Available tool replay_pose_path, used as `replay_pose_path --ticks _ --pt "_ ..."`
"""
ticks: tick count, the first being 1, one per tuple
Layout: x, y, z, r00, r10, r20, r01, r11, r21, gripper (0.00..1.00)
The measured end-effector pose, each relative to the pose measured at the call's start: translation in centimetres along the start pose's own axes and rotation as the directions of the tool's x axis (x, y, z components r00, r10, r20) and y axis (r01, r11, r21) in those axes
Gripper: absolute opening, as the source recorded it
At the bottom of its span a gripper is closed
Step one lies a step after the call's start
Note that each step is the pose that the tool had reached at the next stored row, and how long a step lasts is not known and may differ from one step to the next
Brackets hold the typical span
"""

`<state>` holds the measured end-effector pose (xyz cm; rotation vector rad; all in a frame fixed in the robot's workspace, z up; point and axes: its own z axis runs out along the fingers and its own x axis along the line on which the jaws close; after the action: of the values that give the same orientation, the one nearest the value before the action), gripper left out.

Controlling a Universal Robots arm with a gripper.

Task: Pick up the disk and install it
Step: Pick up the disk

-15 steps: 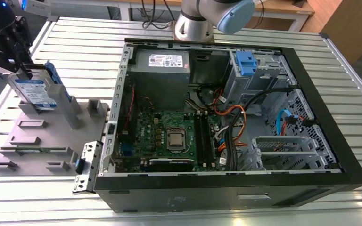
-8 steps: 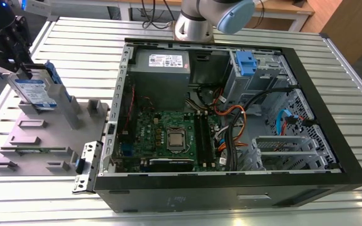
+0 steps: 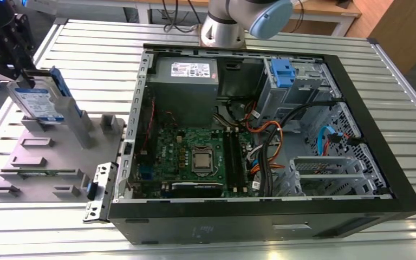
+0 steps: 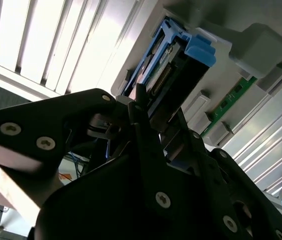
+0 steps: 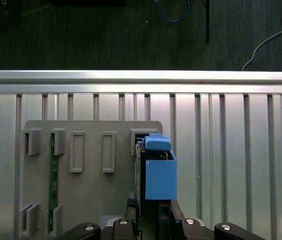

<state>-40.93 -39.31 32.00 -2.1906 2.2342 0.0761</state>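
Where the disk (image 3: 40, 100) stands upright, the end effector (image 3: 24, 76) straddles its top.

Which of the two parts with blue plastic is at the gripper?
The disk, standing on the grey stand beside the computer case; the other blue part sits inside that case.

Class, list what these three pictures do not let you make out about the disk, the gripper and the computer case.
Exterior view: the gripper is cut off by the picture's left edge.
Second wrist view: the gripper's black body covers much of the disk.
First wrist view: the disk stands edge-on, so its label face is hidden.
Exterior view: the cage hides its own inside behind its walls.
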Motion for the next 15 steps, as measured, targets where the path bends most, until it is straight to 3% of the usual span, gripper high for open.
replay_pose_path --ticks 10,15 --pt "-0.15 0.09 -3.56 1.0000 0.000 0.0001 0.000 1.0000 0.0002 0.35" --pt "-0.25 0.15 -5.77 1.0000 0.000 0.0000 0.000 1.0000 0.0001 0.35"
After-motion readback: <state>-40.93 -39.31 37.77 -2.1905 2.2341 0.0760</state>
